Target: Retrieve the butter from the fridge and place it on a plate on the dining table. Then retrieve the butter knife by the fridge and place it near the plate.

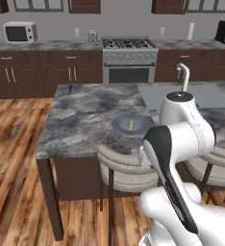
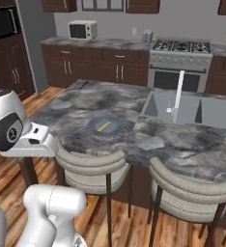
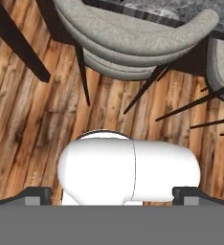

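The butter (image 1: 130, 125) is lying as a thin yellow stick on the plate (image 1: 122, 127), near its middle, and the plate is sitting on the bench (image 1: 85, 120) close to the near edge, just above the left stool (image 1: 126, 166). From the right base view the same stick (image 2: 104, 126) is lying slantwise across the plate (image 2: 116, 128), with the marbled bench (image 2: 148, 140) stretching past it to the sink (image 2: 192, 110) and its white tap (image 2: 178, 91).

A small dark thing, likely the knife (image 1: 70, 88), is lying at the bench's far left corner, well apart from the plate; it is too small to make out clearly.

The arm is folding low in front of the bench, and the gripper (image 3: 112, 195) is pointing down at the wood floor (image 3: 32, 124) beside the stools, its two dark fingertips (image 3: 35, 195) standing wide apart and holding nothing. The hand view is looking down past a stool (image 3: 133, 38) seat and its dark legs.

Along the back wall the stove (image 1: 129, 60) is sitting between dark cabinets, with a microwave (image 1: 19, 32) on the counter to its left.
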Robot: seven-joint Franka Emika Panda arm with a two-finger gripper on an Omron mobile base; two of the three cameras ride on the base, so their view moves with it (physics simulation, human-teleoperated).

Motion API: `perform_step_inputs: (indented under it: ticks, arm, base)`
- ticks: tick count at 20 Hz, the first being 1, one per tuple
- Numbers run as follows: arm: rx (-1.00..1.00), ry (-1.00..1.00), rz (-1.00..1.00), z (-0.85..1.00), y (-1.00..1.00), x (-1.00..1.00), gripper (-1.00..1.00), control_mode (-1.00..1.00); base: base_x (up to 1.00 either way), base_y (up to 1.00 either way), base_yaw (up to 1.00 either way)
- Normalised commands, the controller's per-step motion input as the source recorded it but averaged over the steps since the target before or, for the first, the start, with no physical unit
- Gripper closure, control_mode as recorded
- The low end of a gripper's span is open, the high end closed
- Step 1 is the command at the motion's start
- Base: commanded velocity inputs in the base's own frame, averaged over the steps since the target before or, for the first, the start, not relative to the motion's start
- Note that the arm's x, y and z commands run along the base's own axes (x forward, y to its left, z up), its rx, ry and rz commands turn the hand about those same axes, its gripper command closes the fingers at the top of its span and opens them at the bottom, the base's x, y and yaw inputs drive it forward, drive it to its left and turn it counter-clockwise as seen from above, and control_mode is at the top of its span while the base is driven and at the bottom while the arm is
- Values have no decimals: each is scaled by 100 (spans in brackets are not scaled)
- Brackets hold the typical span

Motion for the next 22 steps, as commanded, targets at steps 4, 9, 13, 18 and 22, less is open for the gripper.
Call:
perform_step_inputs:
  ticks: [4, 9, 13, 18, 22]
  arm:
    - [0, 0, 0, 0, 0, 0, -100, 100]
    - [0, 0, 0, 0, 0, 0, -100, 100]
    - [0, 0, 0, 0, 0, 0, -100, 100]
    - [0, 0, 0, 0, 0, 0, -100, 100]
    - [0, 0, 0, 0, 0, 0, -100, 100]
  base:
    - [-62, 40, 2]
    - [-6, 86, 0]
    - [-1, 77, 7]
    - [-1, 63, 18]
    - [0, 36, 25]
